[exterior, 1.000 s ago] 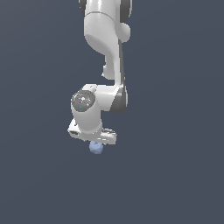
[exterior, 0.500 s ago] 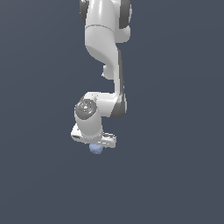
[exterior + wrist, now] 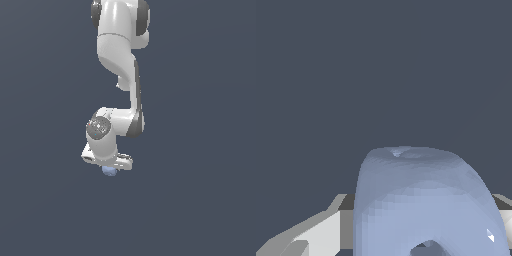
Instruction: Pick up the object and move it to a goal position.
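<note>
The object, a small pale periwinkle-blue rounded cube (image 3: pixel 109 171) with dimpled faces, is under the white gripper (image 3: pixel 109 169) at the end of the white arm in the exterior view. The gripper is open around it and its fingers are mostly hidden by the hand. In the wrist view the object (image 3: pixel 423 200) fills the near field, with a dimple showing on two faces. A grey-white finger (image 3: pixel 316 234) shows beside it. No goal marker shows in either view.
A plain dark blue-grey background surrounds the arm (image 3: pixel 120 60) in both views. No table edge, container or other object shows.
The arm and gripper have shifted a little down in the exterior view, with the object not yet held.
</note>
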